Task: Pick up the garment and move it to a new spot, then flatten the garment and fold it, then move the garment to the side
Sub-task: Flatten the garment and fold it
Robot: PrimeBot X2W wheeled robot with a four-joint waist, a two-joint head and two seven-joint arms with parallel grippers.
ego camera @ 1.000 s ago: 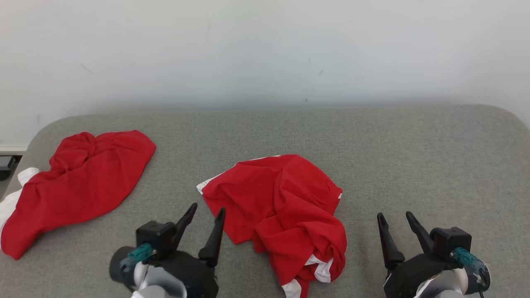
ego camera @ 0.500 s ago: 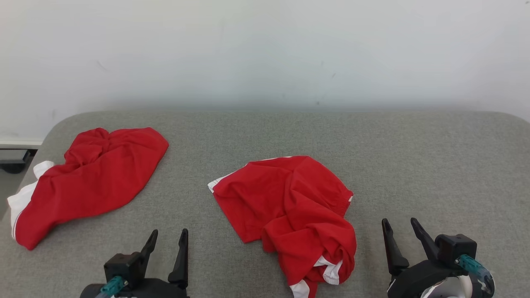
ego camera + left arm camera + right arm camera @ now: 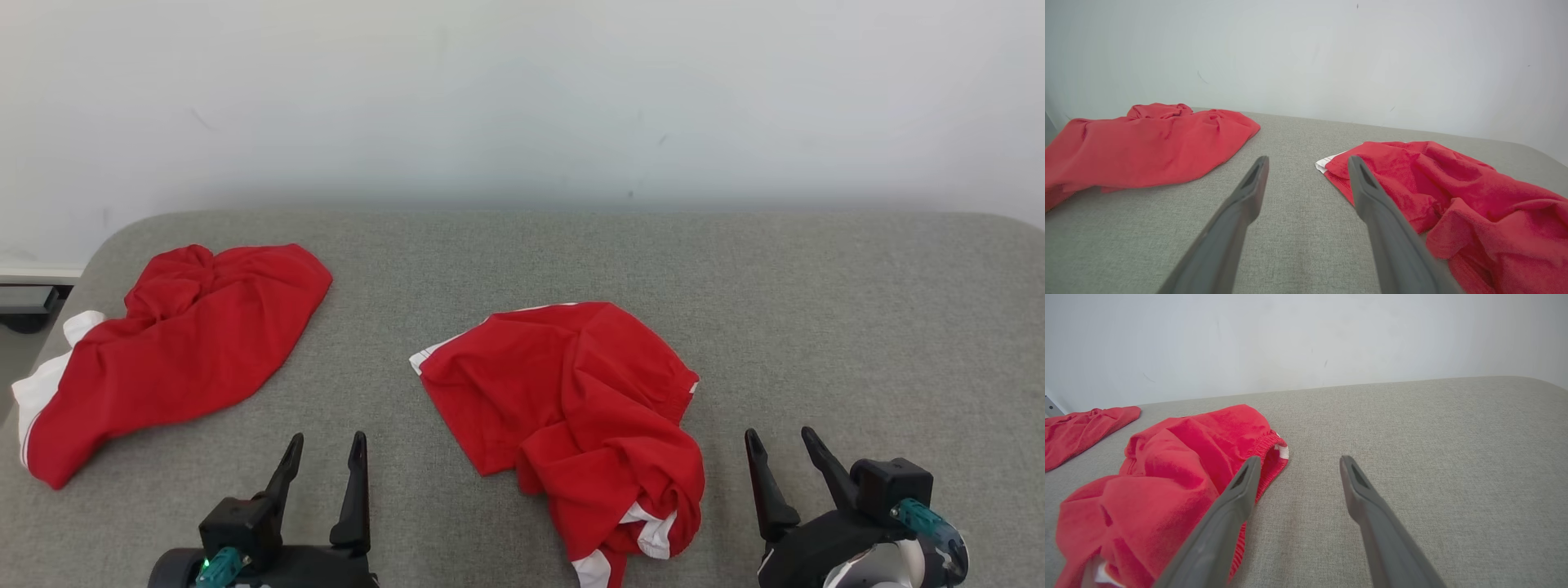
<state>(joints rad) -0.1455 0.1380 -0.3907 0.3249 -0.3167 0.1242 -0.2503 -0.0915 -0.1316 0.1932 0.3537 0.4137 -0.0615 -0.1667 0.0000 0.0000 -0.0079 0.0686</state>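
Left garment (image 3: 175,351): red, rumpled, lying at the far left of the grey padded table (image 3: 857,310), with white trim on its left end by the table edge. The left wrist view shows it too (image 3: 1147,143), spread low and wide.

Left gripper (image 3: 326,438): bottom left of the head view, fingers spread apart and empty, pointing up the frame over bare table. It sits between the two garments and touches neither. In its own wrist view (image 3: 1308,159) the fingertips frame bare grey fabric, and the right fingertip overlaps the centre garment's edge (can't tell if it touches, looks just beside).

Centre garment (image 3: 571,408): red, crumpled, in the middle of the table towards the near edge. It has a white corner at its upper left, is flatter at the far end and bunched at the near end, with white bits showing there. Well apart from the left garment.

Right gripper (image 3: 778,433): bottom right, jaws wide and holding nothing, just beside the centre garment's right side. In the right wrist view (image 3: 1300,459) its left finger lies across the elastic hem (image 3: 1267,447) and its right finger is over bare table.

Plain pale wall (image 3: 522,98) behind.
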